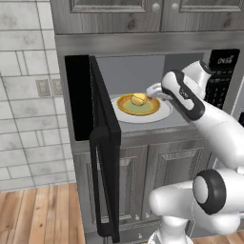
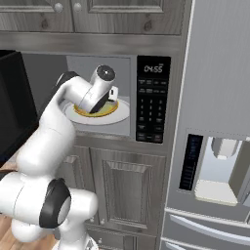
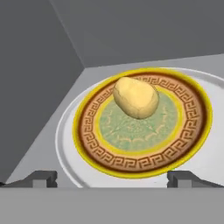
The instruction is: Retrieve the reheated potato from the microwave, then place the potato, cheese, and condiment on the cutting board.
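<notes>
The microwave point(image 1: 143, 57) stands open, its grey inside in view. The pale-yellow potato point(image 3: 135, 97) lies on a patterned plate with a yellow rim point(image 3: 87, 144), which rests on the white turntable point(image 3: 64, 144). From the left base view the potato point(image 1: 139, 99) sits at the plate's middle. My gripper point(image 3: 113, 179) is open, its fingertips point(image 3: 43, 178) spread wide just short of the plate's near rim, with nothing between them. The hand point(image 1: 152, 90) reaches into the cavity from the right. The cheese, condiment and cutting board are out of view.
The microwave's black door point(image 1: 102, 143) swings out to the left, close to the arm's left side. Its button panel point(image 2: 152, 97) is on the right. A steel refrigerator with a dispenser point(image 2: 219, 166) stands further right. Grey cabinets point(image 2: 127, 185) lie below.
</notes>
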Available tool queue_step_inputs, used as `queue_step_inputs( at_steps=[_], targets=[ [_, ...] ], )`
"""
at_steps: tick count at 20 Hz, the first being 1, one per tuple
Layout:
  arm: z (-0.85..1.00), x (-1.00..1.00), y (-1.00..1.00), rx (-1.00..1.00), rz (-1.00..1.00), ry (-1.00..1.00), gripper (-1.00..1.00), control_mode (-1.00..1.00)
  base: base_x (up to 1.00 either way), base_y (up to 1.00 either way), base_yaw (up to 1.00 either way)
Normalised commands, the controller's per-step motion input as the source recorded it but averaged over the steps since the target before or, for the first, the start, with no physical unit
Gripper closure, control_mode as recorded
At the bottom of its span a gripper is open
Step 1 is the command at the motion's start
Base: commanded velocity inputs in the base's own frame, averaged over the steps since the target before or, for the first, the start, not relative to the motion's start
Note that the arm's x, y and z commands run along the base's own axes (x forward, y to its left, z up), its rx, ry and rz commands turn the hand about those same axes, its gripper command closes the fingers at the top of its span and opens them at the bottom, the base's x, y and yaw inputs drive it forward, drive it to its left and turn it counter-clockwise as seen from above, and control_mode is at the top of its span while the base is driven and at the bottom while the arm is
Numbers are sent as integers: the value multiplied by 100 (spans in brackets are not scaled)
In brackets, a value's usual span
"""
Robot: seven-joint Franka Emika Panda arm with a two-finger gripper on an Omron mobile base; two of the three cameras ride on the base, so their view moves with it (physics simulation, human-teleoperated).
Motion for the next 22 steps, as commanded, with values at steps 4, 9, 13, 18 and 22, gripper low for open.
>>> queue_step_inputs(
  at_steps=[4, 9, 13, 18, 22],
  targets=[
    [-20, 73, 6, 2, 7, 9, -100, -100, 0, 0, 0],
    [-27, 55, 2, 2, 13, -2, -100, -100, 0, 0, 0],
    [-40, 49, 12, 0, 8, -6, -100, -100, 0, 0, 0],
    [-25, 60, 10, 0, 5, -5, -100, -100, 0, 0, 0],
    [-7, 62, 0, 0, 5, 0, -100, -100, 0, 0, 0]
  ],
)
